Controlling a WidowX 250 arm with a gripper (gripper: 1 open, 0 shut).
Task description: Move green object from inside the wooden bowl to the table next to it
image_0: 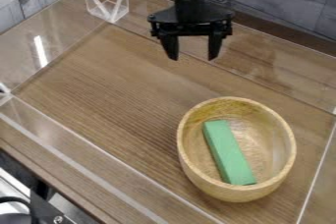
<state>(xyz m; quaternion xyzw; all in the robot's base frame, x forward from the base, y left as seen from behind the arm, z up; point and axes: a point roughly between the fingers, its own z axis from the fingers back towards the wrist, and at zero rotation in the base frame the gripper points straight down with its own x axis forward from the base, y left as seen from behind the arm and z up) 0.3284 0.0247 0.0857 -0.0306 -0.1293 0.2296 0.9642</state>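
The green object [229, 152] is a flat bright-green block lying inside the wooden bowl [269, 117], angled from upper left to lower right. The light-tan bowl rests on the brown wood-grain table [118, 85] at the lower right. My gripper [192, 51] hangs over the table's far middle, well up and left of the bowl. Its two black fingers point down and stand open with nothing between them.
Clear acrylic walls [53, 41] edge the table on the left, front and right. A clear acrylic bracket [105, 4] stands at the far left corner. Bare wood lies to the left of the bowl.
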